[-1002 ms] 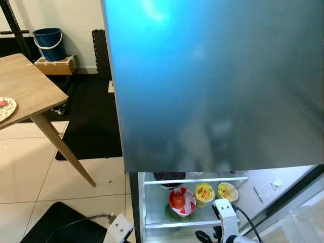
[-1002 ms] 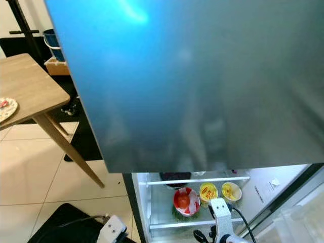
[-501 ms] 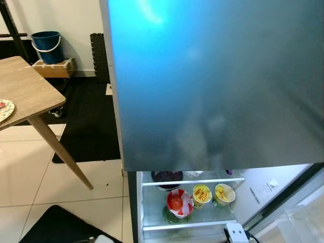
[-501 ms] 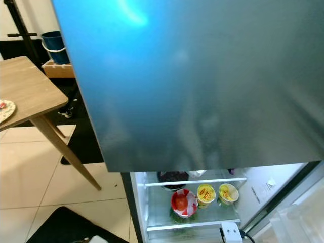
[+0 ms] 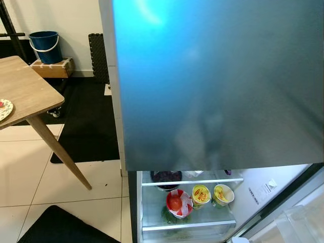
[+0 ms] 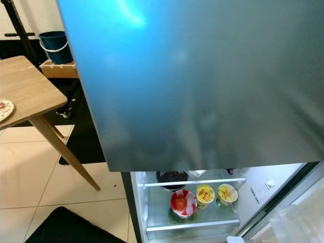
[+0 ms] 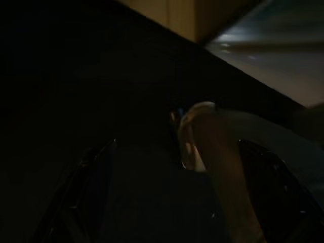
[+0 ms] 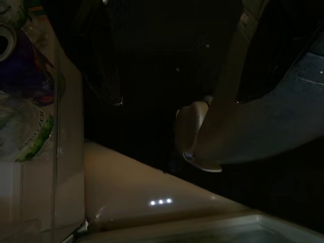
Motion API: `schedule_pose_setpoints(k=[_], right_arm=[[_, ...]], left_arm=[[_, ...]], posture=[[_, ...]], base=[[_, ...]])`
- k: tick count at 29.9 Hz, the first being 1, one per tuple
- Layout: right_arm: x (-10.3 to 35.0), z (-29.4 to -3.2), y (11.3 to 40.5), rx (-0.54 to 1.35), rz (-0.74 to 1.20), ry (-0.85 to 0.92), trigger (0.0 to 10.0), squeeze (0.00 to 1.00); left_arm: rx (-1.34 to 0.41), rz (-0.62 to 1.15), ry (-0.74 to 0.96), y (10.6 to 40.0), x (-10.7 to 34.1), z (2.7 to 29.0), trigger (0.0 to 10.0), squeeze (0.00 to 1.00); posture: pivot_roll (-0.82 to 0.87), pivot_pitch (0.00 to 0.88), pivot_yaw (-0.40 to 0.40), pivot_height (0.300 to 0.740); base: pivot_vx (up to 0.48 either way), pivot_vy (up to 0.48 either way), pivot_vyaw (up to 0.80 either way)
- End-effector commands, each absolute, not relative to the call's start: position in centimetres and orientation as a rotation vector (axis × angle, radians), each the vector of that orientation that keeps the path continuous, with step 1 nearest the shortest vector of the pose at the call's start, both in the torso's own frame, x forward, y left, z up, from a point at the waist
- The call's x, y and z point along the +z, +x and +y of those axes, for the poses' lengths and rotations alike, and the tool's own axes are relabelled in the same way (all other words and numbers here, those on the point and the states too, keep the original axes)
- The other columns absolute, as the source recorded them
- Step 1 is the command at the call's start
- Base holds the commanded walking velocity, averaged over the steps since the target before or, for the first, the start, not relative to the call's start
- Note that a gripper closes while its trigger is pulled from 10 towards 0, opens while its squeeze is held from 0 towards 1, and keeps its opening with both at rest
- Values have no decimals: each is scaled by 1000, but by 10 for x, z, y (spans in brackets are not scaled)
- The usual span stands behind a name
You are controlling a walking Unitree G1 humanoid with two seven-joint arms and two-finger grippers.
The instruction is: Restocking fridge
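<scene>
Fridge (image 5: 217,81) close ahead, its broad grey upper door blocking most of the head views; lower compartment open beneath it and lit. On the glass shelf (image 5: 212,220) inside the fridge: red-and-white bowl (image 5: 176,202) holding what looks like a tomato, and to its right two yellow tubs (image 5: 201,194) side by side, just apart from the bowl. Dark bowl (image 5: 165,177) deeper in the fridge, on the shelf above.

Wooden bench (image 5: 25,93) well to the left of the fridge, carrying a plate (image 5: 4,109) at its edge. No item for restocking clearly seen there beyond the plate.

Left end effector (image 7: 182,172) low in deep shade; cannot tell how wide it stands or whether it grips anything. Right end effector (image 8: 187,66) low beside the fridge, next to a clear shelf (image 8: 30,126) with a green-labelled package and a purple can on it; opening likewise impossible to judge, no load made out.

Handling, as a judgement: tubs probably light, thin-walled plastic, easily dented, best pinched low across the body rather than by the lid rim. Bowl likely stiff but smooth and open-topped, so best kept level, with a grip on the rim at the side nearest the fridge opening. Tomato soft, liable to bruise and roll.
</scene>
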State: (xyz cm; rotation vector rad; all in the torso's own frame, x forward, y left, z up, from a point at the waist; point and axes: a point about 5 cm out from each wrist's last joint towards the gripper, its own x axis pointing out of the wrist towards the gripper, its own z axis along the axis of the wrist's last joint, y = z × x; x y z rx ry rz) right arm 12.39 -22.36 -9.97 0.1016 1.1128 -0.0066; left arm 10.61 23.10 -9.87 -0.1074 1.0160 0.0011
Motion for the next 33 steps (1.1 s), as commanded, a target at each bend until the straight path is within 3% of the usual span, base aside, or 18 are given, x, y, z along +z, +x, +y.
schedule_pose_setpoints(k=[1, 14, 33], right_arm=[[-101, -225, 120, -21, 1125, 105, 10000, 0], [-102, -224, 119, -11, 1141, 81, 10000, 0], [-101, -226, 119, 5, 1160, 47, 10000, 0]], left_arm=[[35, 1036, -100, 102, -99, 239, 10000, 0], [12, 1077, -112, 100, -106, 216, 10000, 0], [-39, 1092, -94, 102, -107, 207, 10000, 0]], posture=[[-36, 38, -46, 740], [-39, 33, -48, 740], [-44, 20, -54, 740]], base=[[0, 0, 0], [-80, 0, 0], [-319, 0, 0]])
